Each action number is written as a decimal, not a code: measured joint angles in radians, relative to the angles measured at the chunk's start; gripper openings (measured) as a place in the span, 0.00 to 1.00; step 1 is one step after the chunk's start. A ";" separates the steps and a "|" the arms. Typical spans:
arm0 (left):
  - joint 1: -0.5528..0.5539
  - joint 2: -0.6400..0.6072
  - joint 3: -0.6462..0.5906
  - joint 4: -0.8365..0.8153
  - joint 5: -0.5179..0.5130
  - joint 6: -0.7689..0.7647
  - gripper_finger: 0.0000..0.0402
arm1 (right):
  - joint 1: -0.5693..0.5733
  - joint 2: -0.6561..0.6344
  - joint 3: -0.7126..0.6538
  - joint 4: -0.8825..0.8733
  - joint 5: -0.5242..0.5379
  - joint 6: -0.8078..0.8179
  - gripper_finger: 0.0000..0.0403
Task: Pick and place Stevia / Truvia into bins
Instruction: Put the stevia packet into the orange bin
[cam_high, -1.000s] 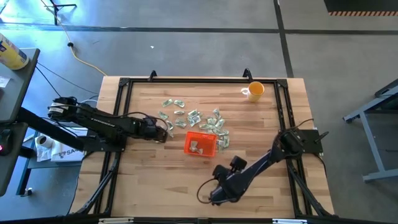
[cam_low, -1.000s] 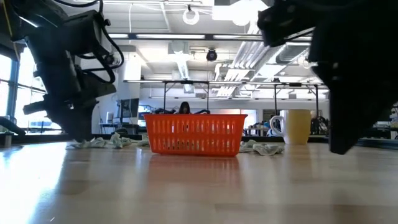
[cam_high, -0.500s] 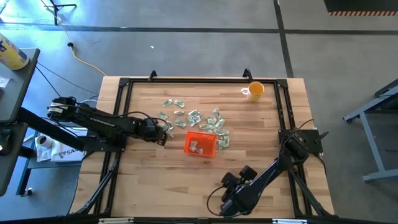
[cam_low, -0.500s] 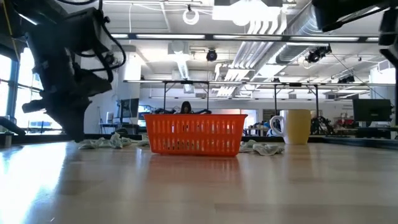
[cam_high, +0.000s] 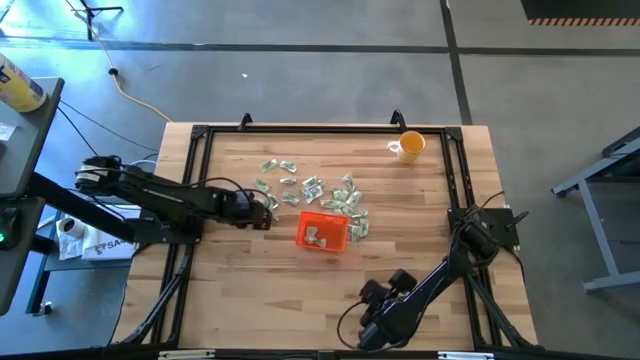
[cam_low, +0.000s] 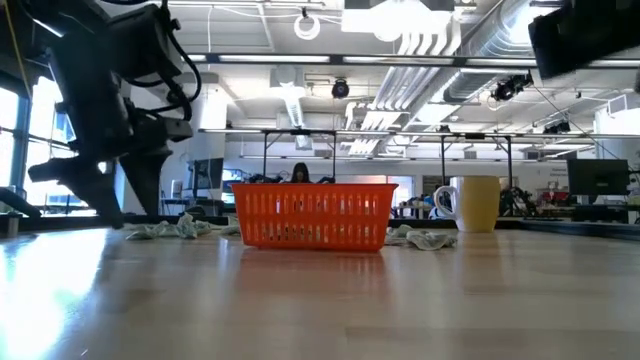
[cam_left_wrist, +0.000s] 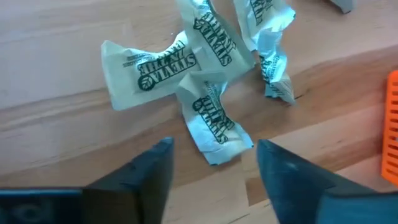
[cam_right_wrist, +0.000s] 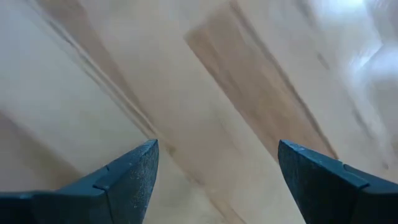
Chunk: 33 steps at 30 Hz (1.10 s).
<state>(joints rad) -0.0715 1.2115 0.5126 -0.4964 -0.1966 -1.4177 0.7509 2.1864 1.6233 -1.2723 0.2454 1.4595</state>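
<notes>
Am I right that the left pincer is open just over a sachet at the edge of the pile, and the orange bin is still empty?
Not quite. The left pincer is open over a sachet at the pile's edge, but the orange bin is not empty: the high view shows a few pale sachets lying inside it.

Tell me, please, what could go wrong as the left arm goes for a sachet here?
1. The sachets overlap under the open left gripper, so its fingers may pinch two, or only a crumpled corner.
2. The orange bin lies close by; a swing could nudge it.
3. The right gripper waits near the table's front edge, clear of this.
</notes>
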 joint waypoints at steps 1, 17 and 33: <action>0.000 0.006 0.000 0.015 -0.009 0.008 0.71 | 0.000 0.000 -0.016 0.017 -0.007 0.003 0.79; 0.000 0.130 0.021 0.021 -0.075 0.097 0.17 | -0.003 -0.006 -0.051 0.054 0.015 0.005 0.79; 0.034 0.069 0.291 0.329 0.163 0.641 0.06 | -0.081 -0.248 -0.162 -0.040 0.251 -0.071 0.79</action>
<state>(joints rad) -0.0380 1.2805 0.8032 -0.1674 -0.0337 -0.7771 0.6703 1.9387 1.4610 -1.3127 0.4962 1.3884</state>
